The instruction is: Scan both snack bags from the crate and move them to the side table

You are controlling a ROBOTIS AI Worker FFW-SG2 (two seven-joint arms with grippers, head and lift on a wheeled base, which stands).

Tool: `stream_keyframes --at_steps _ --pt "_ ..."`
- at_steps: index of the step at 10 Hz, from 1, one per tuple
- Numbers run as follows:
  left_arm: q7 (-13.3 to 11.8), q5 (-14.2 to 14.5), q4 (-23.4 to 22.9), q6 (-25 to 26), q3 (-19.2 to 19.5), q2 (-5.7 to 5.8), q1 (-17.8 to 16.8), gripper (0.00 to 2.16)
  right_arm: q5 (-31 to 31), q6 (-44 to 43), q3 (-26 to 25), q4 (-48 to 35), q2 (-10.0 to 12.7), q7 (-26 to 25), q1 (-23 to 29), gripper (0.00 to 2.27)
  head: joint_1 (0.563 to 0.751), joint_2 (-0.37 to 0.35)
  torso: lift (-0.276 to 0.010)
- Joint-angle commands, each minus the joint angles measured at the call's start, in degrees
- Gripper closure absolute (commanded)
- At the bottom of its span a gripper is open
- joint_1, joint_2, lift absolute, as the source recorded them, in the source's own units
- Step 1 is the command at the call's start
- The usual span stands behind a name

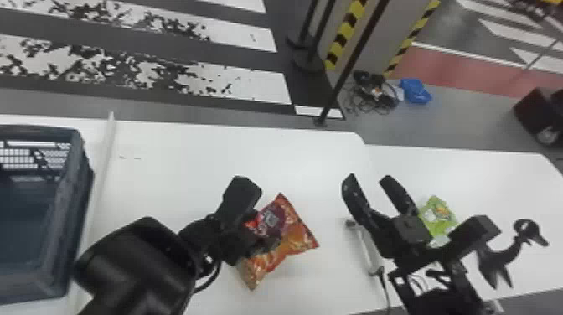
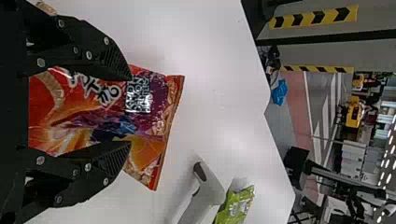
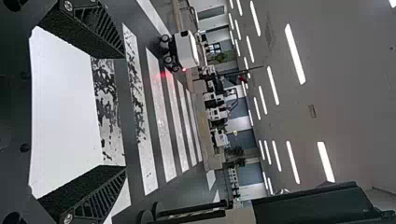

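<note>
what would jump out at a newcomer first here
Probably the red-and-orange snack bag near the middle of the head view, showing between the parted fingers of the left gripper. Next might be the lime-green snack bag farther right, partly hidden by the right arm, then the big dark crate at the head view's left edge.

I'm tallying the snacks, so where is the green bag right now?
In the head view, the green bag lies on the white table at the right, right of the scanner, partly behind the right gripper.
</note>
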Motion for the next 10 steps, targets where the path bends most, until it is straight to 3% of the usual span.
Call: stream_keyframes --at_steps 1,3,5,7,9,10 --pt "0.0 -0.05 -5.58 2.25 2.31 -0.32 2.93 0.03 -0.01 -0.2 0.22 -0.16 0.06 0.23 0.34 0.08 0.695 -0.35 -0.029" --pt "1.32 -1.28 -13.4 3.83 6.35 -0.32 6.97 0.03 -0.01 -0.2 0.31 -0.16 0.06 0.67 0.51 0.08 0.695 -0.35 -0.029" --pt "2.64 -1.89 -19.82 3.66 12.94 -0.32 11.98 0.03 -0.19 -0.2 0.49 -0.33 0.06 1.2 0.77 0.08 0.695 -0.35 -0.029" --pt "5.89 -1.89 -26.5 -3.37 18.66 -0.09 18.58 0.03 -0.27 -0.37 0.66 -0.42 0.06 1.55 1.13 0.08 0.695 -0.35 -0.029" --pt "6.77 -1.81 -33.18 -10.93 24.28 2.64 26.05 0.06 -0.27 -0.2 0.66 -0.25 -0.03 1.81 1.57 0.08 0.695 -0.35 -0.029" --pt "8.35 -1.89 -35.55 -13.92 25.16 4.92 29.21 0.06 -0.27 -0.02 0.57 -0.33 -0.03 1.81 1.57 0.08 0.695 -0.35 -0.029"
